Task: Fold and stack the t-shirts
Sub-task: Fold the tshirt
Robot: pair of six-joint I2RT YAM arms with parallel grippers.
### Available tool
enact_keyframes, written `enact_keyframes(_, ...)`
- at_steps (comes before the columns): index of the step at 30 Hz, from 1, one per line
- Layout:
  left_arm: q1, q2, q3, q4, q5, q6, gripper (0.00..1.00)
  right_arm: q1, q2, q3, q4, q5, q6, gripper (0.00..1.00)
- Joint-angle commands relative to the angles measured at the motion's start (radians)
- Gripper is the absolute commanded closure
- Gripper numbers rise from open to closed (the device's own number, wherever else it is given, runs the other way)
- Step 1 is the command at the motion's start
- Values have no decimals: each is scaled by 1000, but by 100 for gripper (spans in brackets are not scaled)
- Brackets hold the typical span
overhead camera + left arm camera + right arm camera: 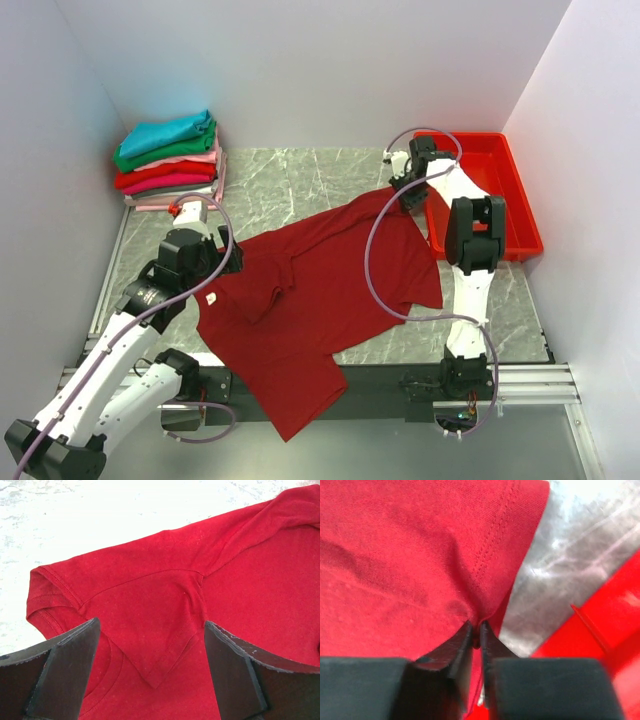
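The dark red shirt lay askew across the tabletop, one corner drooping over the near edge at lower centre, so it seemed not yet squared for folding. At centre left the left end effector hung released, jaws wide above a sleeve, probably lining up a grab. Toward the upper right the right end effector was clenched on the shirt's hemmed edge beside the tray, likely to pull it flat. The folded stack waited at upper left.

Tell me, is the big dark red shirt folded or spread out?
Spread out, not folded. The dark red t-shirt lies open across the table, one corner hanging over the near edge; the right gripper pinches its far edge.
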Motion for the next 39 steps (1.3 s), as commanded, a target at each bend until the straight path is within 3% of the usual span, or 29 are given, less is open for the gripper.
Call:
enact_keyframes(1,5,1,-10,34,11,14,11,-3,-93,-29,31,62,-49,79)
enact_keyframes(3,3,4,-10,34,12,14,11,-2,-101,-37,34,73,-50,60)
enact_keyframes(6,5,6,-8,33,14,14,11,0,-122,-43,41,61,-47,51)
enact_keyframes(12,5,10,-12,39,18,14,10,6,-178,-9,18,56,-55,49)
enact_keyframes(16,3,29,-12,48,46,-7,10,26,-187,23,-23,-77,-76,50)
enact_keyframes(28,6,81,-77,105,69,-164,12,64,48,256,-61,30,-10,55)
enact_keyframes(39,6,87,-74,105,90,-155,12,63,-49,117,-89,-6,-173,46)
